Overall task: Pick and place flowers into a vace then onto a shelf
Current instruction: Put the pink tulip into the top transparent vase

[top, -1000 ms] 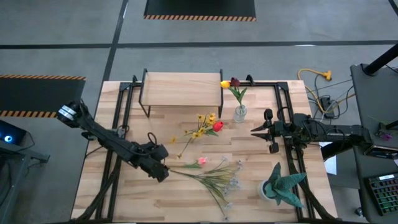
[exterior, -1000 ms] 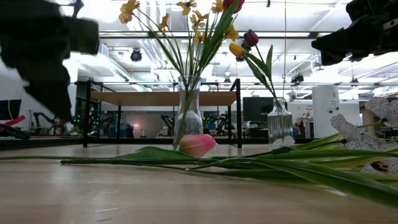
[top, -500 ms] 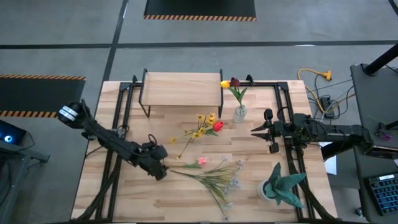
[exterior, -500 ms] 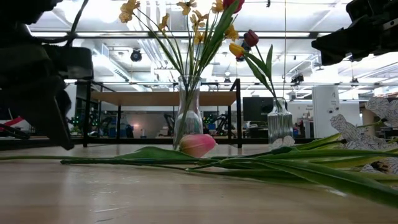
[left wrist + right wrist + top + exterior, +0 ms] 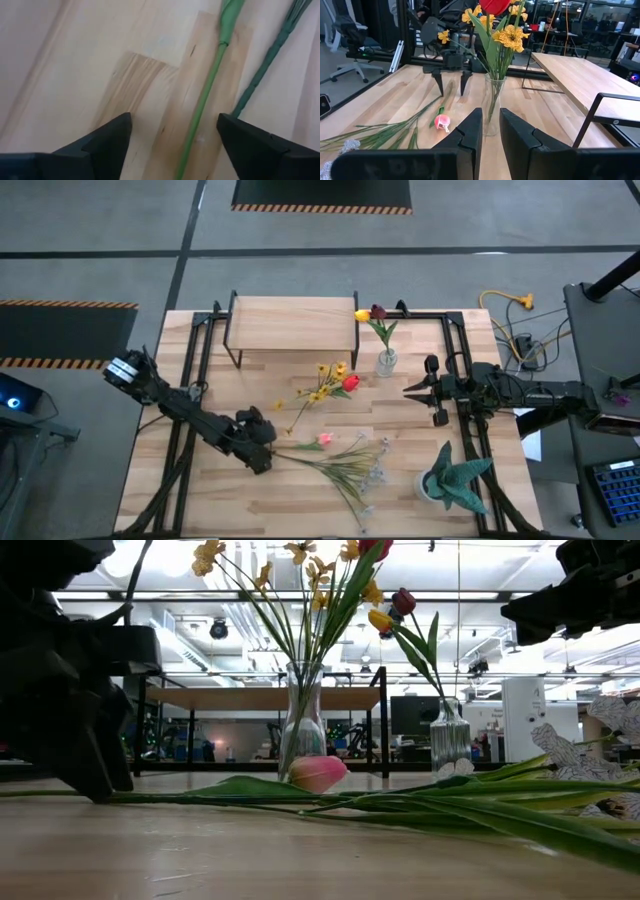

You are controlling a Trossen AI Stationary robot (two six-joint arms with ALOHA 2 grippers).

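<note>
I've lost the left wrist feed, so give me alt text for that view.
The left gripper is open, low over the wooden table, with a light green stem running between its fingers. A darker green stem lies beside it, its end at the tip of the right-hand finger.
</note>
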